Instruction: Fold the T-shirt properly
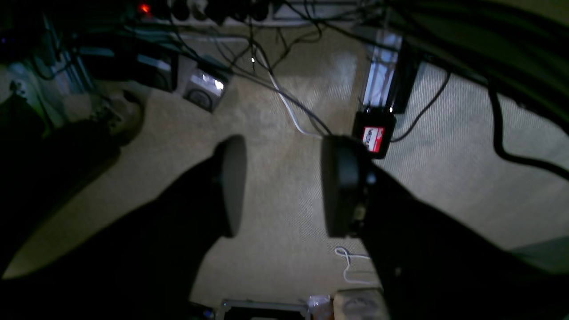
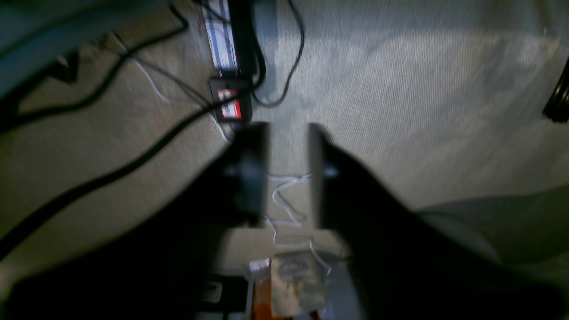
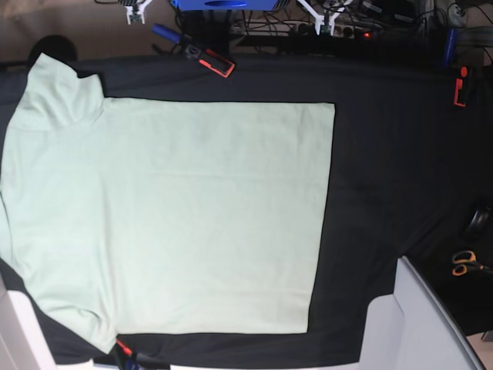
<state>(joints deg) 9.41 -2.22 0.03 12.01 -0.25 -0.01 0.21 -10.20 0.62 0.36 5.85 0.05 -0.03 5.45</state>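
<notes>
Left gripper (image 1: 282, 186): two dark rounded oval pads stood moderately apart, nothing between them. It hung over pale woven-texture carpet (image 1: 275, 249), not over the table. Beyond its tips sat a small black box with a red-and-white label (image 1: 373, 135) at the foot of a shiny metal rail (image 1: 380, 75), with thin black cables (image 1: 284, 91) and one white cable (image 1: 284, 106) running across the carpet. A black power strip with a red light (image 1: 144, 8) lay at the far edge.

Right gripper (image 2: 288, 173): flat dark blurred fingers, narrower gap, also empty. A loose white cord (image 2: 284, 209) lay on the carpet below the gap; the same labelled box showed ahead of the left finger.

Large pale mint-green short-sleeved fabric T-shirt (image 3: 169, 216) was in neither wrist view. In the base view it lay flat and smooth on the black table cloth (image 3: 385, 154), sleeves at the left, straight hem at the right. Orange-handled scissors (image 3: 464, 263) lay on the cloth well off the hem.
</notes>
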